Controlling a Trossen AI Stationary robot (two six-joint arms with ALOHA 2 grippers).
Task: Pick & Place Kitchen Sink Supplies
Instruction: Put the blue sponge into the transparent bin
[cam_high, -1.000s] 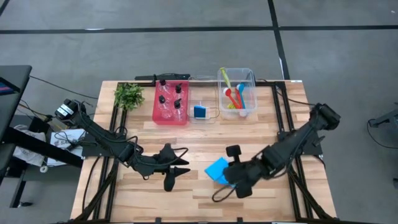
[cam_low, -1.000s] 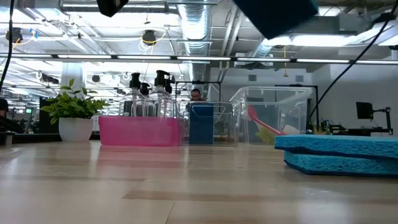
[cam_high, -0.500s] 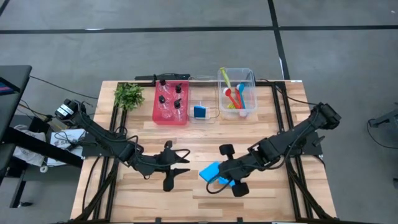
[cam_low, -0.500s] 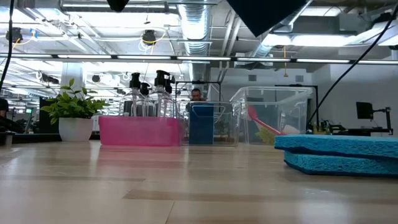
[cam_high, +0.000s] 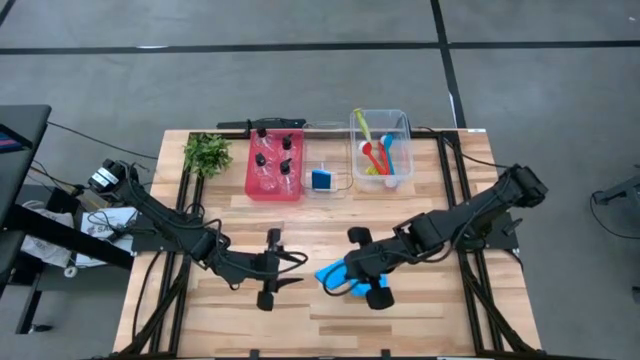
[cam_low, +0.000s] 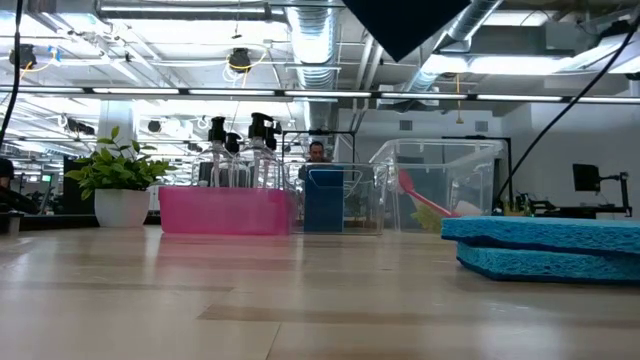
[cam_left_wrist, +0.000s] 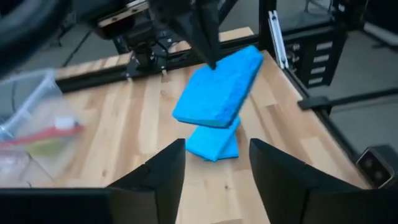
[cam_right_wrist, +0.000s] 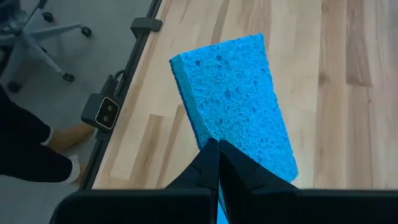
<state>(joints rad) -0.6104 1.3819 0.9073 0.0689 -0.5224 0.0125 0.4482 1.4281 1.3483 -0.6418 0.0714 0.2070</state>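
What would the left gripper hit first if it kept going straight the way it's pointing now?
Probably the blue sponge that the right gripper holds lifted straight ahead of the open left gripper; a second sponge lies beneath it. Depth is uncertain.

The right arm reaches in from the desk's right edge toward the middle, its tool (cam_right_wrist: 217, 155) pinched tight on a blue sponge (cam_right_wrist: 233, 102) — held raised, tilted. The left arm stretches from the left edge to the front middle, its tool (cam_left_wrist: 214, 165) facing the right one, fingers (cam_left_wrist: 163, 171) spread apart — holding nothing

Grey floor (cam_high: 300, 80), ceiling lights (cam_low: 240, 60).
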